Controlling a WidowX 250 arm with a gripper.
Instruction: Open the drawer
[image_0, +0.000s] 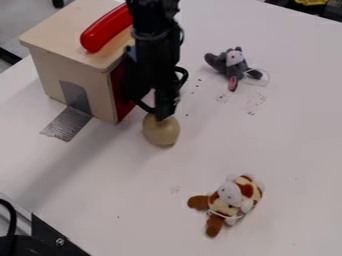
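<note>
"If asked re drawer (119, 95), say where, pls?"
"See red front on wooden box (100, 97), partly behind end effector (162, 116)."
"Holding anything?"
"Can't tell, nor how open; hanging over worktop (287, 140), by tan rounded obj. (161, 133)"

Plush toys: two — grey plush (234, 59), patched plush (230, 194)
Wooden box (50, 65): one
Red object (103, 31): one
Tape strip (67, 124): one
Beige rounded object (162, 132): one
</note>
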